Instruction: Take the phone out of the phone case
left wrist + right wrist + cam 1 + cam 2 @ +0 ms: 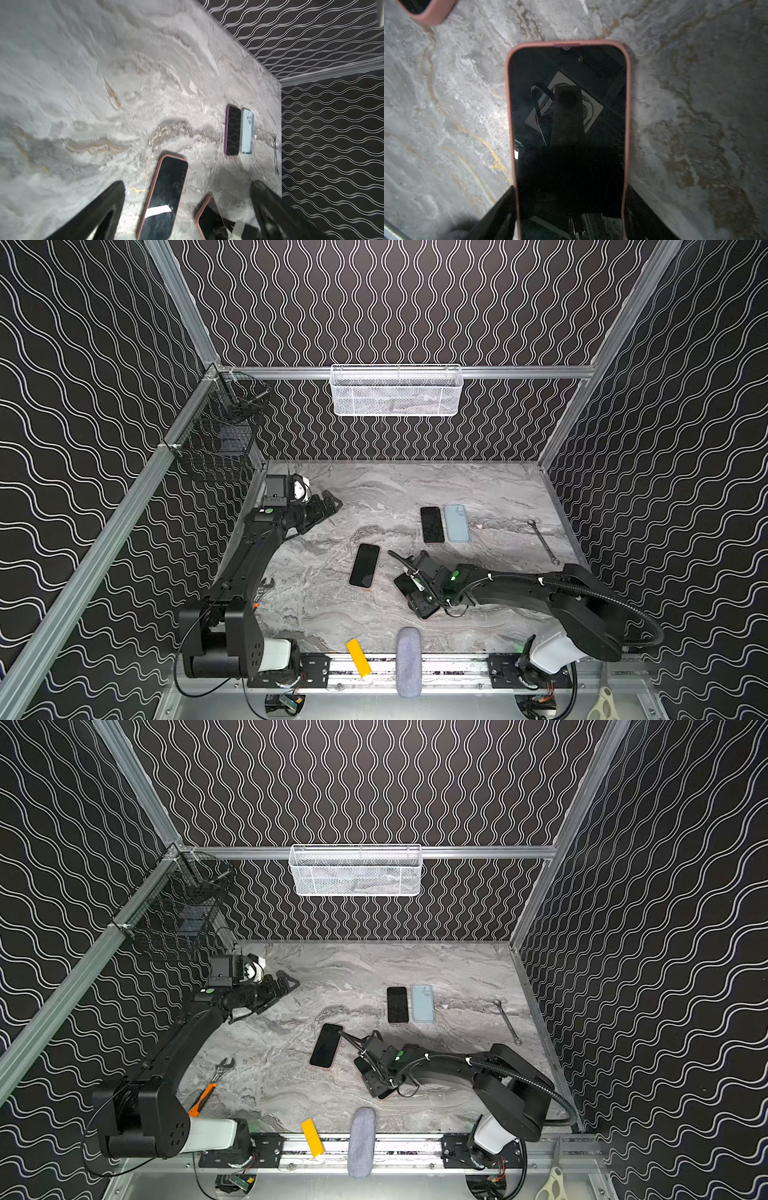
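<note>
A phone [566, 124] in a pink phone case [628, 104] lies screen up on the marble table, front of centre. My right gripper [571, 197] is shut on it, one finger [500, 207] against each long side of the case. In both top views the right gripper [409, 591] [368, 1069] covers most of that phone [402, 584]. My left gripper [334, 502] [188, 182] hangs open and empty at the back left, well away from it. The left wrist view shows the held phone [209, 220] between its spread fingers, far off.
A second pink-cased phone [364, 565] lies left of the right gripper. Behind are a purple-cased phone [432, 524] and a light blue case [457, 522]. A wrench [542, 541] lies at right, an adjustable wrench [222, 1067] at left, a yellow block [358, 657] and grey pouch [409, 662] in front.
</note>
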